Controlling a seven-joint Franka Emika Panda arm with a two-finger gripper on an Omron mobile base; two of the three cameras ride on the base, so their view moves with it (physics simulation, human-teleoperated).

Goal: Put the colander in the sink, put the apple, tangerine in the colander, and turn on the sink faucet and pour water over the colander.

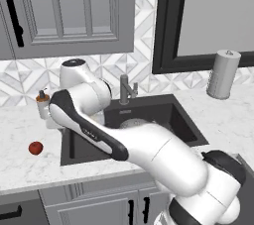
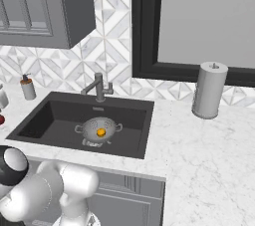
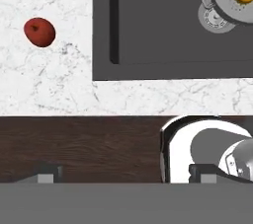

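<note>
one apple [image 3: 39, 32] on the counter, far from the wide-open, empty end effector [image 3: 126, 174]

A home kitchen: a dark sink [image 2: 50, 115] with a faucet [image 2: 98, 88] set in a marble counter [image 2: 209, 145], grey cabinets [image 1: 74, 11] above, patterned tile backsplash [image 2: 114, 65], paper towel roll [image 2: 208, 90].

The colander [image 2: 101, 130] sits in the sink [image 2: 50, 115] with the tangerine [image 2: 101, 132] inside it. The faucet [image 2: 98, 87] stands behind the sink. The apple [image 1: 35, 147] lies on the tabletop [image 1: 30, 169] left of the sink.
</note>
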